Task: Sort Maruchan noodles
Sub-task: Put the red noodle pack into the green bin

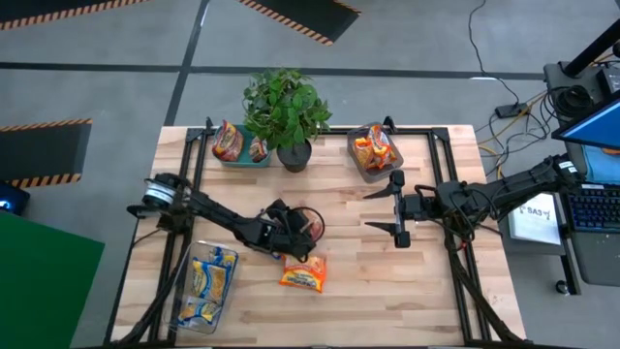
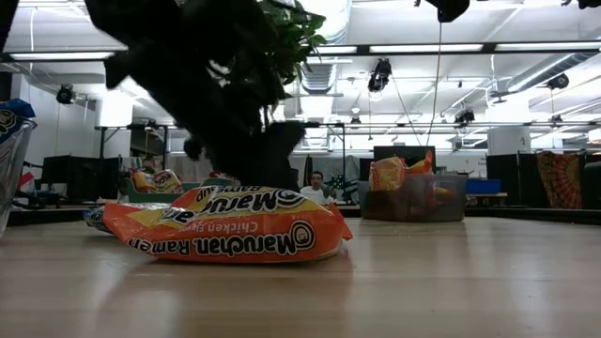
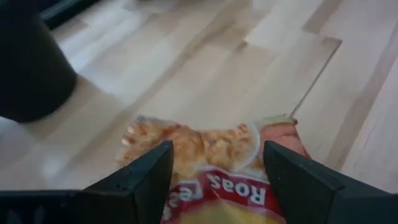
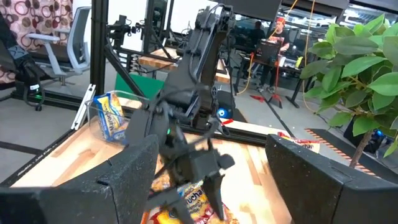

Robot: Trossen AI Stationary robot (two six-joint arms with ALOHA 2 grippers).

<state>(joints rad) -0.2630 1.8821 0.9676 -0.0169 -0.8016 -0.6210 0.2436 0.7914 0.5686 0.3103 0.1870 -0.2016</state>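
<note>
Hovering over flat dark red plastic ramen packet on wooden table, left hand open. Pkt light, crinkly, slippery; pinch edge. Right hand open, idle.

Overhead and table-level views share the orange packet

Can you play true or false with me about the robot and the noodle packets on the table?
1. The left gripper is over a noodle packet. True.
2. The plant stands in the middle of the table. False: it stands at the far edge, between two bins.
3. The right gripper is holding a packet. False: it is open and empty.
4. The clear bin near the left arm has blue-and-yellow packets. True.
5. An orange packet lies loose on the table. True.
</note>
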